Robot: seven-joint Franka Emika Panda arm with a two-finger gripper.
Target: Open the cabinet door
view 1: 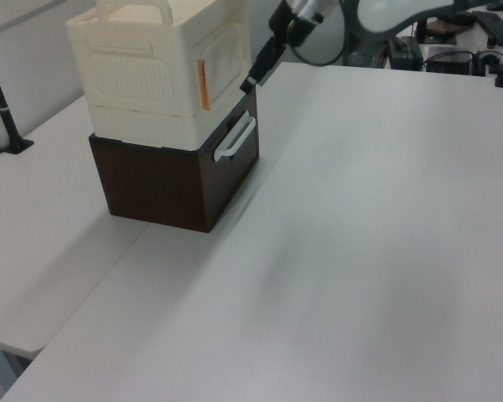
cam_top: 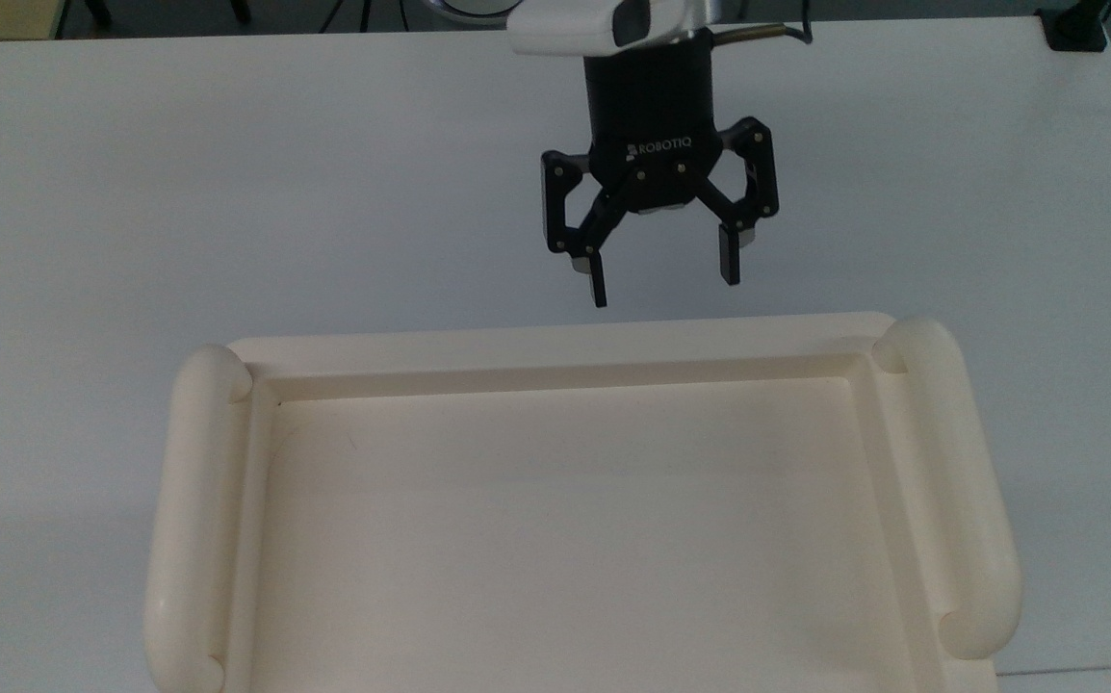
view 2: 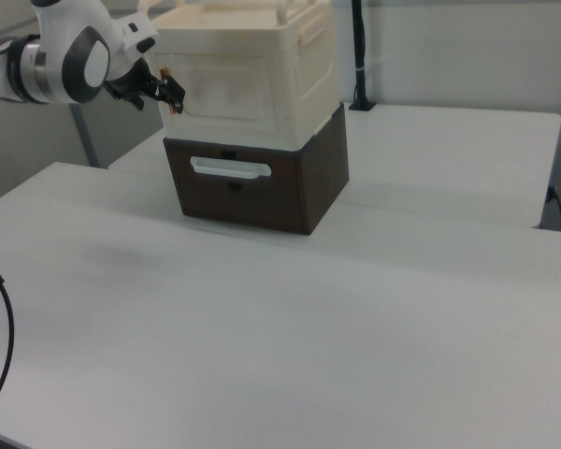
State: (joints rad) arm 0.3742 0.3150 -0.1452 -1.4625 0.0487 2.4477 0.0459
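Left view, L to R: cream cabinet (view 1: pixel 155 71) sits upper left of the frame, stacked on a dark brown drawer box (view 1: pixel 180 180) with a white pull (view 1: pixel 235 138). The cabinet door (view 1: pixel 222 59) is the cream front panel facing the frame's right; an orange strip (view 1: pixel 203 85) runs vertically at its left edge, prob. the handle. Gripper (view 1: pixel 256 74) arrives from upper centre, tips just beside the door's lower right corner; contact can't be told.

Top view: recessed cabinet top (cam_top: pixel 228 539) w/ rounded rails fills the lower half; gripper (cam_top: pixel 661 274) hangs centre-right, just above the top's far edge in the frame, fingers spread apart, nothing between them.

Right view: arm (view 2: pixel 70 61) upper left; gripper (view 2: pixel 168 94) at the door's (view 2: pixel 229 79) left edge, near the orange strip (view 2: pixel 165 73). White table (view 2: pixel 355 355) spans the rest.

Handling (judgement): door looks thin, stiff, light plastic, prob. smooth. Best hold is the slim vertical handle, pinched across its width, then swung about the opposite, hinged edge. Stack may slide if pulled hard.
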